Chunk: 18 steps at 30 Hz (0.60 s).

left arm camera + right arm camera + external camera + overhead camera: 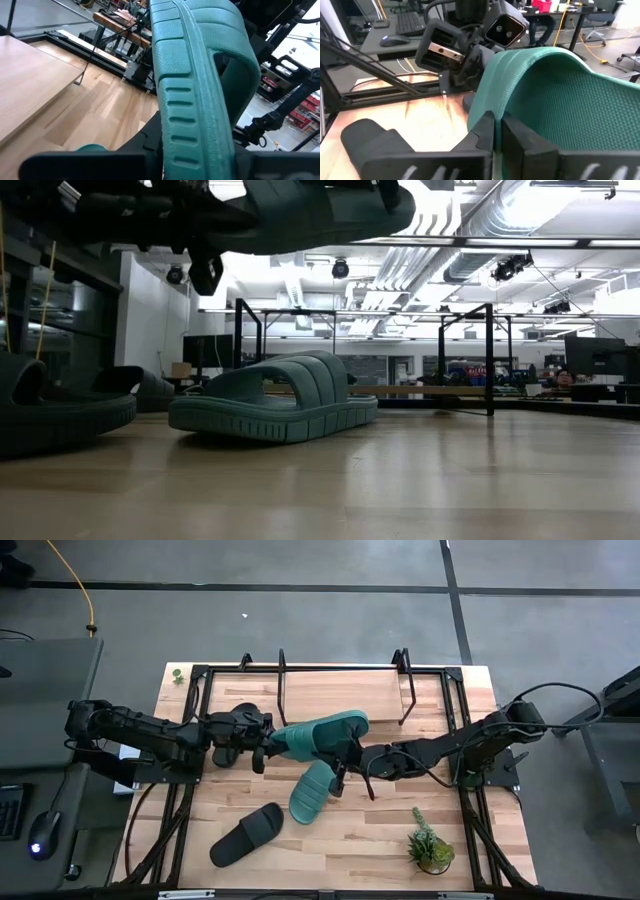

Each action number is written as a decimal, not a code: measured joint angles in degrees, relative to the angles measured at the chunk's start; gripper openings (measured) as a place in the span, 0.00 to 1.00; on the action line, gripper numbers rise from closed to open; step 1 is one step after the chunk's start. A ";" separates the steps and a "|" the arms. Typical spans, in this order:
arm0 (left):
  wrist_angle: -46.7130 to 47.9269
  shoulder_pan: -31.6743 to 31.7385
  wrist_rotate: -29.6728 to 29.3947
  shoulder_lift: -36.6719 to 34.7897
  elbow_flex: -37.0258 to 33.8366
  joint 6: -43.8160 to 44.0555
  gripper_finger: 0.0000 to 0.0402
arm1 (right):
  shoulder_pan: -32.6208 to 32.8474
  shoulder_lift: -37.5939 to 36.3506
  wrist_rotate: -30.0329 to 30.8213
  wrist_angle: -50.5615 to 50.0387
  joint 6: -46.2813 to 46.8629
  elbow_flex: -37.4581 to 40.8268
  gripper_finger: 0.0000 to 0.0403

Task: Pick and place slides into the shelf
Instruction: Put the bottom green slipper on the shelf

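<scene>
One teal slide (322, 733) is up in the air over the table's middle, between both grippers; it fills the top of the low view (300, 210). My left gripper (268, 747) is shut on its left end, and my right gripper (346, 762) is shut on its right part. The second teal slide (312, 790) lies sole-down on the table (275, 405). One black slide (247, 833) lies near the front. The other black slide (225, 752) lies under the left arm. The shelf (330, 690) stands at the far edge. My left gripper holds the teal slide by its left end (192, 150), pinched between the two fingers, coming level from the table's left. The grooved sole (190, 75) runs away from the fingers. The slide is lifted clear. My right gripper pinches a thin edge of the slide (495, 107) between its nearly closed fingers (482, 132), coming from the table's right. The textured footbed (585, 110) lies beside the fingers.
A potted plant (431, 848) stands at the table's near right corner. The shelf's black upright posts (282, 675) rise at the far side. Bare wood shows between the plant and the loose teal slide.
</scene>
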<state>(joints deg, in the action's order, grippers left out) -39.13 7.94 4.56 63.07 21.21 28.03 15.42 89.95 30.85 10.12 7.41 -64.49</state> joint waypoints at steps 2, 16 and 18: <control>0.41 -0.02 0.19 -0.62 0.00 0.43 0.14 | 0.00 0.00 -0.09 -0.01 -1.40 0.00 0.07; 8.22 -0.04 0.41 -5.64 0.00 0.70 0.13 | 0.00 -0.10 0.46 -1.96 -12.55 0.00 0.44; 9.60 -0.04 0.79 -6.58 0.00 0.73 0.14 | 0.00 -0.49 0.48 -3.36 -13.80 0.00 0.46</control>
<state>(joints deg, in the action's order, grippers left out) -29.53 7.90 5.35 56.49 21.21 28.76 15.42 89.46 31.34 6.76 -6.39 -64.49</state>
